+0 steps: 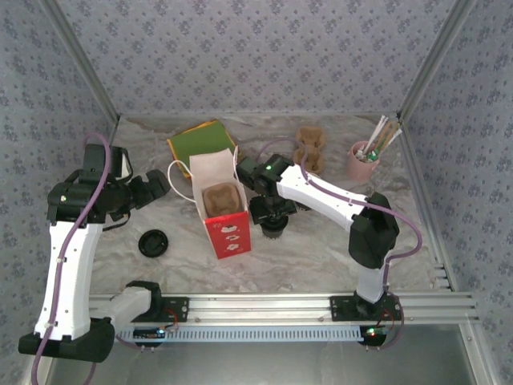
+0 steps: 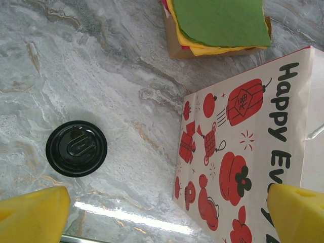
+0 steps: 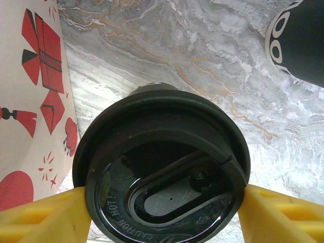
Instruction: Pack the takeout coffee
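The takeout coffee [image 3: 162, 152] stands on the marble table just right of the red-and-white paper bag [image 1: 227, 233]. A black "CAUTION HOT" lid covers its top. My right gripper [image 3: 163, 215] is over it, and both yellow fingers [image 3: 45, 215] press the lid's rim from either side. From above, the right gripper [image 1: 269, 210] hides most of the dark cup [image 1: 273, 230]. My left gripper [image 1: 154, 189] hangs open left of the bag [image 2: 243, 152], nothing between its fingertips [image 2: 35, 215].
A loose black lid [image 1: 153, 242] lies on the table left of the bag. A brown carrier [image 1: 221, 198] sits inside the bag. Green and yellow napkins [image 1: 200, 143], brown carriers [image 1: 309, 147] and a pink cup of straws [image 1: 364, 161] stand at the back. A dark lettered cup [image 3: 298, 40] is nearby.
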Controlling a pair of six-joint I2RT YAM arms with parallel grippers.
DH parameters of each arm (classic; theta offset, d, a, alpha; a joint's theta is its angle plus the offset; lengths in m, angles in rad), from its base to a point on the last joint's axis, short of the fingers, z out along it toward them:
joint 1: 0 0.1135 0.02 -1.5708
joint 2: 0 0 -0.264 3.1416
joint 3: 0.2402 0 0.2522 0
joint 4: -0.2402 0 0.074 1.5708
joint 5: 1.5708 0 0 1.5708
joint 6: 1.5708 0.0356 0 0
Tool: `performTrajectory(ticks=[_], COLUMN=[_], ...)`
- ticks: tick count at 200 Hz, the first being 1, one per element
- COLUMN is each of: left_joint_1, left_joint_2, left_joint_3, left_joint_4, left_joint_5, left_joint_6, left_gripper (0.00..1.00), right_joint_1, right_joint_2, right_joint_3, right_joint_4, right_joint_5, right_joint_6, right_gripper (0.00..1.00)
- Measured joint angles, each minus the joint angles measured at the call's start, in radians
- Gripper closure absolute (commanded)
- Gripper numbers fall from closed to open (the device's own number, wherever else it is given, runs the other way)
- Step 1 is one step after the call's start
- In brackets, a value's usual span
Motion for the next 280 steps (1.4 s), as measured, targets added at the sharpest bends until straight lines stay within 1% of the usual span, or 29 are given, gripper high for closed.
performTrajectory(ticks=[17, 30, 57, 86, 97, 115, 130, 249, 280], left_joint_1=[0.0, 0.0, 0.0, 0.0, 0.0, 0.0, 0.0, 0.0, 0.0], left_joint_2=[0.0, 0.0, 0.0, 0.0, 0.0, 0.0, 0.0, 0.0, 0.0], left_joint_3=[0.0, 0.0, 0.0, 0.0, 0.0, 0.0, 0.0, 0.002, 0.045], left_joint_4=[0.0, 0.0, 0.0, 0.0, 0.0, 0.0, 0.0, 0.0, 0.0], left_joint_5=[0.0, 0.0, 0.0, 0.0, 0.0, 0.0, 0.0, 0.0, -0.005], left_joint_6=[0.0, 0.0, 0.0, 0.0, 0.0, 0.0, 0.0, 0.0, -0.001], left_gripper=[0.0, 0.0, 0.0, 0.0, 0.0, 0.0, 0.0, 0.0, 0.0], right_joint_1=[0.0, 0.0, -0.001, -0.001, -0.002, -0.002, -0.002, -0.025, -0.039], right_joint_2=[-0.003, -0.006, -0.006, -0.009, -0.01, -0.014, -0.017, -0.031, -0.056], right_joint_3=[-0.003, -0.007, -0.011, -0.013, -0.014, -0.017, -0.021, -0.023, -0.023], right_joint_4=[0.003, 0.007, 0.011, 0.014, 0.015, 0.017, 0.021, 0.015, 0.001], right_joint_5=[0.0, 0.0, 0.0, 0.0, 0.0, -0.001, 0.0, -0.007, -0.007], right_joint_6=[0.0, 0.0, 0.0, 0.0, -0.001, 0.0, 0.0, 0.015, 0.015], right_gripper=[0.28, 0.25, 0.25, 0.29, 0.33, 0.33, 0.36, 0.37, 0.37])
